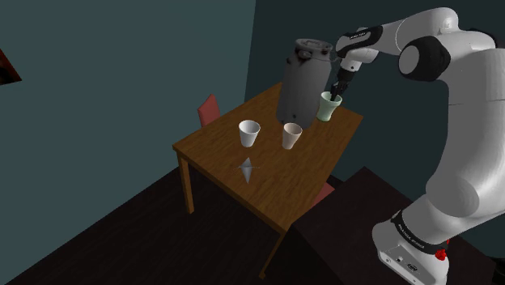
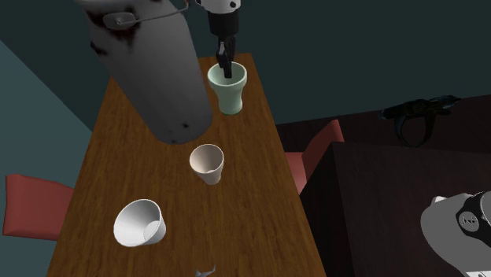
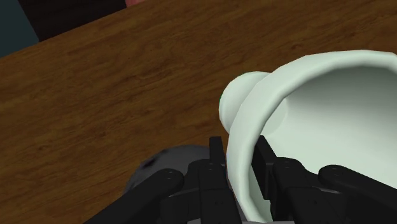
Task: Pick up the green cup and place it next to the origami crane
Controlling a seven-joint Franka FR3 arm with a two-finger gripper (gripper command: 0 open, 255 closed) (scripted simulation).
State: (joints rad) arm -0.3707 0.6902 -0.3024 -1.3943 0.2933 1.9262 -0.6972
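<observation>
Gripper (image 1: 337,92) is at the far right corner of the worktop (image 1: 279,190) as the shoulder view shows it; jaws pinch the wall of the pale green cup (image 1: 328,108) at its rim, one finger inside the mouth and one outside, as the wrist view shows at the gripper (image 3: 240,162) and cup (image 3: 318,108). The cup is tilted in that view; whether its base touches the wood cannot be told. In the second exterior view the gripper (image 2: 227,68) comes down from above into the cup (image 2: 228,93). A large dark grey canister (image 1: 303,81) stands just beside the cup, on the shoulder view's left. A tan cup (image 1: 291,136) and a white cup (image 1: 249,133) stand nearer, mid-worktop, apart from each other. The small grey origami crane (image 1: 248,169) sits nearer again, below the white cup, well apart from the green cup. A red chair (image 1: 210,109) stands at the worktop's far left side.
</observation>
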